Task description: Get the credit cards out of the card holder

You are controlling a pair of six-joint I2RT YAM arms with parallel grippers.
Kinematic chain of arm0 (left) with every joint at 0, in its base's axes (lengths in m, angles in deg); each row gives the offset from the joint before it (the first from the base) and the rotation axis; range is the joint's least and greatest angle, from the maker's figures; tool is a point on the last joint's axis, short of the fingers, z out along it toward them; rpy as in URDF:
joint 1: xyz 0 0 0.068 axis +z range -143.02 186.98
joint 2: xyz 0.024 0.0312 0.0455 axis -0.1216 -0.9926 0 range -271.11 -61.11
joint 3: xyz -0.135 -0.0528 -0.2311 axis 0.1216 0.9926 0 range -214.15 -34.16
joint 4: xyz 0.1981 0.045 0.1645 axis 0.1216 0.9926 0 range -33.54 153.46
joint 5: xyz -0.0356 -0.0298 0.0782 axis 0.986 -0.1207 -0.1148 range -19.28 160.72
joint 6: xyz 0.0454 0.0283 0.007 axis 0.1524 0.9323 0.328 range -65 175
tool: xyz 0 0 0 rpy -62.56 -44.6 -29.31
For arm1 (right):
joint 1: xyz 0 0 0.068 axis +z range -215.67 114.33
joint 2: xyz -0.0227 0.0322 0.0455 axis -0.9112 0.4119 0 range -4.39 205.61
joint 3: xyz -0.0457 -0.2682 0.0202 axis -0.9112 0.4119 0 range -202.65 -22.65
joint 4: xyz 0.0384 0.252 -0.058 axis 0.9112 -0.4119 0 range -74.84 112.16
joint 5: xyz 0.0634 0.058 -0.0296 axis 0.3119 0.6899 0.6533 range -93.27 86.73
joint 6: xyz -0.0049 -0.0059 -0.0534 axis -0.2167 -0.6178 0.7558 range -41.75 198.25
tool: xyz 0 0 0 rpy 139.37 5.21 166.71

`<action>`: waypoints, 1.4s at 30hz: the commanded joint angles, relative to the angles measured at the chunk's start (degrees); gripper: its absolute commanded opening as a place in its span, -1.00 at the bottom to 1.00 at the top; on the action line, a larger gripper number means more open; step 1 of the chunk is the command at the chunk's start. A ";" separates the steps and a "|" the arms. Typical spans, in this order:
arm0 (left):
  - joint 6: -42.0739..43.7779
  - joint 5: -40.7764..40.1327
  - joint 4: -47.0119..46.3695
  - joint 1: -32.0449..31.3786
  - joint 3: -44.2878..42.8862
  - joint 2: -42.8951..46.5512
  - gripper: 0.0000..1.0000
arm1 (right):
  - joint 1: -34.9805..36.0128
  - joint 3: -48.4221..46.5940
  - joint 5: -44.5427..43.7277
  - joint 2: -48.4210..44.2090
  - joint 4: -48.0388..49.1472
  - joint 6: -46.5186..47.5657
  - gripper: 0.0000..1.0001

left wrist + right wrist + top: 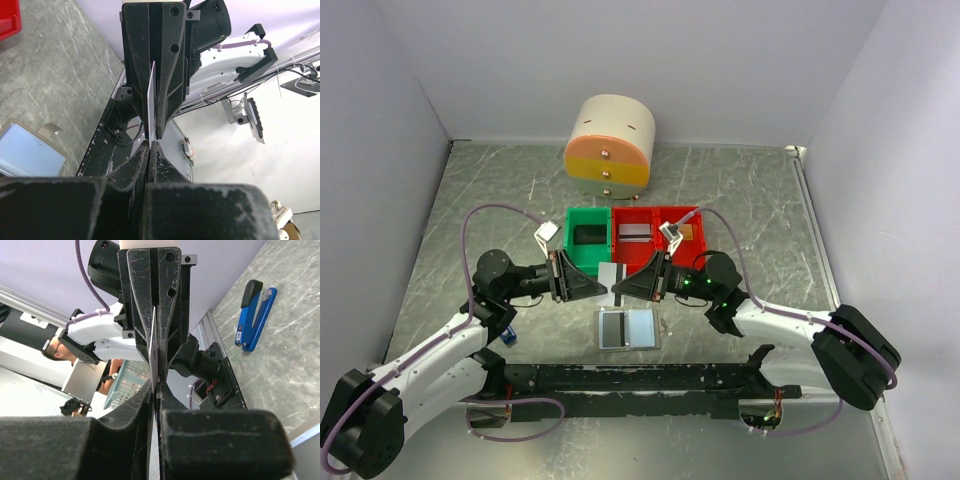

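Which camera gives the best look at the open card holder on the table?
The top external view: the card holder lies open, whole and unobstructed there. The left wrist view catches only part of it at its left edge; the right wrist view shows just a corner.

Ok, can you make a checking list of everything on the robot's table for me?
Surface: grey marbled table, no spills seen.
Job's things: card holder lies open; pale card is held up between the tools; black card in green bin; silvery card in middle red bin.
Clutter: blue stapler; round cream-and-orange drawer box.
Tools: left tool shut on the pale card, right tool slightly open around it, tip to tip.
Cables: purple loops along the arms, nothing snagged.
Surroundings: pale walls; a person beyond the table.
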 commanded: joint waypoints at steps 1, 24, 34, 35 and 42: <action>-0.31 0.51 -2.67 0.24 0.95 -0.08 -0.86 | 0.24 0.36 0.24 -0.56 5.30 -1.27 -0.84; 28.13 -30.78 57.28 0.25 -20.31 4.76 0.44 | -0.06 -14.09 -28.96 -10.41 -56.05 29.31 -1.00; 34.82 -52.77 74.11 0.58 -33.22 -4.07 0.99 | 1.29 -25.98 -49.35 -3.13 -67.91 52.96 -1.00; 35.03 -53.34 75.35 0.74 -34.53 -5.79 0.99 | 1.85 -26.11 -50.38 -2.44 -66.72 56.39 -1.00; 37.61 -50.52 71.91 10.77 -34.55 -7.00 0.99 | 2.81 -23.00 -46.47 1.83 -52.72 77.64 -1.00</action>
